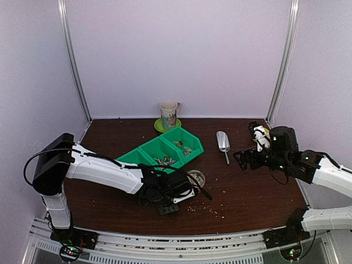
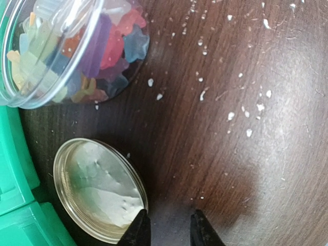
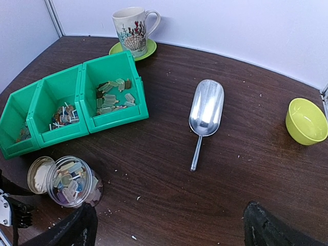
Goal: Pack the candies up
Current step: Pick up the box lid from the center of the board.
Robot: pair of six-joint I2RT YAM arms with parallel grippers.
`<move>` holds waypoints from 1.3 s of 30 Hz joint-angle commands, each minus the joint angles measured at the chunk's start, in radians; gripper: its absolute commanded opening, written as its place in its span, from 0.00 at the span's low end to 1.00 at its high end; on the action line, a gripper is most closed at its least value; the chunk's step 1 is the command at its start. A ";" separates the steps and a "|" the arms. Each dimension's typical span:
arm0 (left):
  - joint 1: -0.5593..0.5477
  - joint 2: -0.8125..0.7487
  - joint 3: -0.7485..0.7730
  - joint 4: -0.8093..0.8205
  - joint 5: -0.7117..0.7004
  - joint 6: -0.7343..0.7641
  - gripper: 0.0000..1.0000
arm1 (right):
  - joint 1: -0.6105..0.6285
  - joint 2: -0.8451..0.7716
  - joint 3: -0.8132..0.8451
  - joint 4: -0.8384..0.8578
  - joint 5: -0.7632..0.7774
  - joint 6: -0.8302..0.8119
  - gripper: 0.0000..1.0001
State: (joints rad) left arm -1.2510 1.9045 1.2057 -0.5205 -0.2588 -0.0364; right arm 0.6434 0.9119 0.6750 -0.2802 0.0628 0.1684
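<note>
the candies (image 2: 105, 46), small translucent star-like pieces in red, blue, yellow and purple, fill the clear plastic jar (image 2: 31, 87), which sits uncovered just beside its lid (image 2: 95, 187) and near the green bins (image 3: 110, 110), where more small pieces lie. the left gripper (image 2: 170, 231) is low over the table (image 2: 246, 169), its fingers a narrow gap apart with only bare wood between them. it holds nothing, and one fingertip is right at the lid's edge. the right gripper (image 3: 171, 233) is spread wide and empty, well apart from the jar, on the side of the metal scoop (image 3: 205, 115). the step in hand looks like taking up the lid to close the jar. the lid is a thin, shallow disc of shiny gold metal, apparently hollow side up, so its low rim is the only place to pinch. it would be best to shift sideways until one finger is inside the rim and one outside, come straight down, then close gently. smooth metal on polished dark wood will likely skate if nudged from the side. the jar is round, slick and probably light, so it may skid under a pressed lid, and the free arm could steady it. pale crumbs (image 2: 230, 115) dot the grain.
</note>
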 commanded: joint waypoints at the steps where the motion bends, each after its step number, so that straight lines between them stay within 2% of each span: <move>1: -0.003 -0.043 -0.009 0.043 -0.020 0.013 0.28 | 0.006 0.011 -0.006 0.010 -0.010 0.006 1.00; 9: -0.004 0.000 0.008 0.030 -0.089 0.016 0.28 | 0.005 0.015 -0.004 0.007 -0.018 0.001 0.99; 21: 0.019 0.037 0.016 0.015 -0.053 0.005 0.21 | 0.006 -0.003 -0.005 -0.007 -0.015 -0.001 1.00; 27: 0.021 0.062 0.029 -0.002 -0.028 0.000 0.14 | 0.006 -0.010 -0.005 -0.014 -0.017 0.002 1.00; 33: 0.021 0.059 0.039 -0.013 0.013 0.002 0.00 | 0.006 -0.017 0.011 -0.027 -0.015 -0.003 0.99; 39: 0.021 0.019 0.054 -0.049 0.080 -0.006 0.00 | 0.006 -0.040 0.011 -0.038 -0.006 -0.016 1.00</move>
State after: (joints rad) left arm -1.2358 1.9415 1.2354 -0.5362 -0.2489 -0.0319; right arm 0.6437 0.8986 0.6750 -0.3016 0.0494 0.1631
